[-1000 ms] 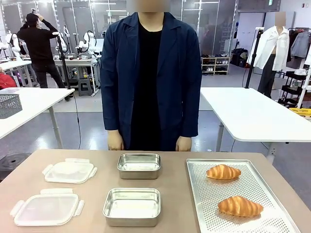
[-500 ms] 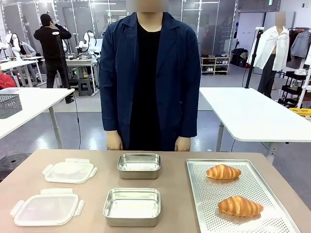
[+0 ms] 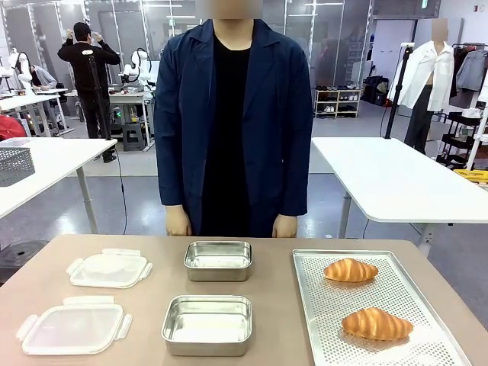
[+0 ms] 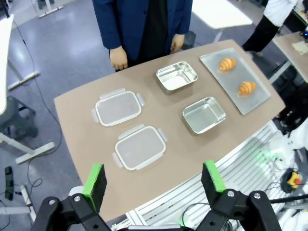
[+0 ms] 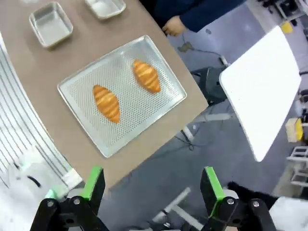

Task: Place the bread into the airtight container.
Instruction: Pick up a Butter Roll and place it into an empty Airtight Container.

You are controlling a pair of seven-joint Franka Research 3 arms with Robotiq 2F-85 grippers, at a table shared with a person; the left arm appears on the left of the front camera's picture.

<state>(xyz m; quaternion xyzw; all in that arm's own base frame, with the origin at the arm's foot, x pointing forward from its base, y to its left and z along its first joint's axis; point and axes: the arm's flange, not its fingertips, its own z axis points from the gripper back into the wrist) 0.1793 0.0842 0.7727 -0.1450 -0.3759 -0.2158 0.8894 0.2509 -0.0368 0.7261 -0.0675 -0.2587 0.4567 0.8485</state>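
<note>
Start with the near croissant (image 3: 376,324), lying apart from the far croissant (image 3: 350,270) on the perforated tray (image 3: 316,305). Bring down the right gripper (image 5: 151,183), spread wide and empty like the left gripper (image 4: 153,178); pinch gently across the ridged middle, lift clear, lower into the near steel container (image 3: 207,326), lidless and empty.

There are two croissants (image 3: 350,270) (image 3: 376,324), two steel containers (image 3: 218,275) (image 3: 207,348), two clear lids (image 3: 109,270) (image 3: 73,329) and a single perforated tray (image 3: 412,290).
</note>
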